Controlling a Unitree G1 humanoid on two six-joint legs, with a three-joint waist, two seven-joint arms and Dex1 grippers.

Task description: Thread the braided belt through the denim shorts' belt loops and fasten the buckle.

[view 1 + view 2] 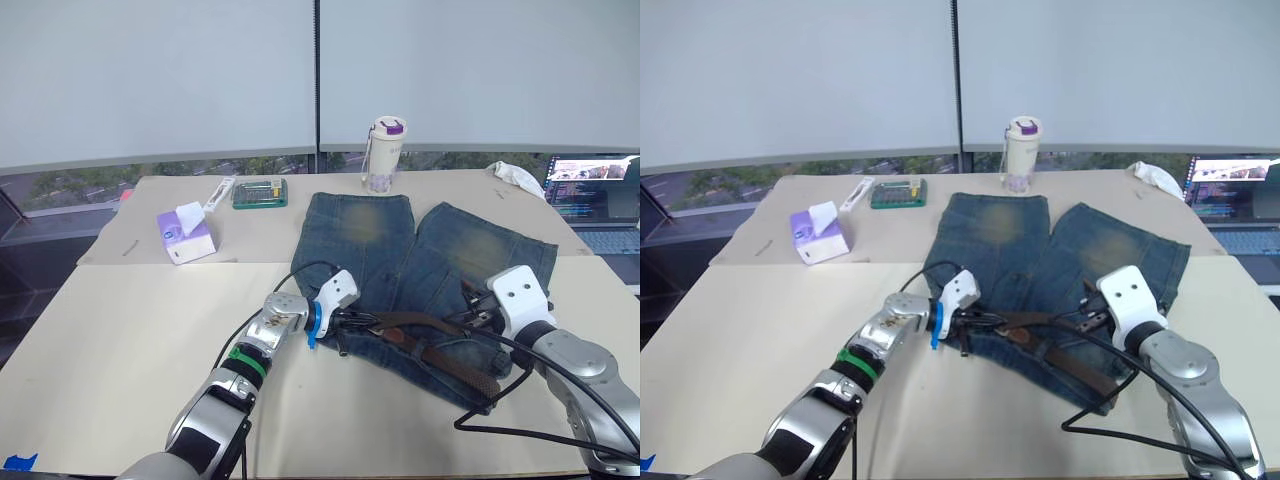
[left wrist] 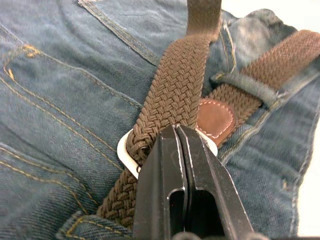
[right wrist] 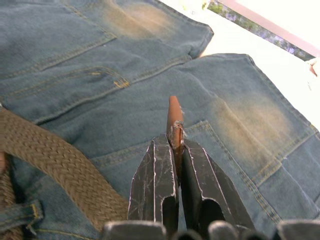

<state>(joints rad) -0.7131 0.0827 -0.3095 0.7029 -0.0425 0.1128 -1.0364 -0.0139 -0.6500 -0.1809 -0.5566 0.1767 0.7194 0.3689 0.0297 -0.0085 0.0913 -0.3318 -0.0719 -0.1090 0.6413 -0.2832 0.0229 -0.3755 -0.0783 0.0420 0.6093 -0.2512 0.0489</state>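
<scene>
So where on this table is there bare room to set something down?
The near-left table, bordered by the tissue box and the left gripper, is bare. A strip lies free between the tissue box and the denim shorts. It is crowded around the waistband, where both grippers work the braided belt, right gripper included.

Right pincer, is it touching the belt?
Touching. The right wrist view shows the right pincer shut on the braided belt's tapered tip.

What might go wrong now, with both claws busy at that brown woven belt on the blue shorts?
The right gripper pinches only the leather tip of the brown braided belt, so it may slip out. The left gripper is shut at the white buckle; pulling could bunch the blue denim shorts or strain the denim belt loop.
</scene>
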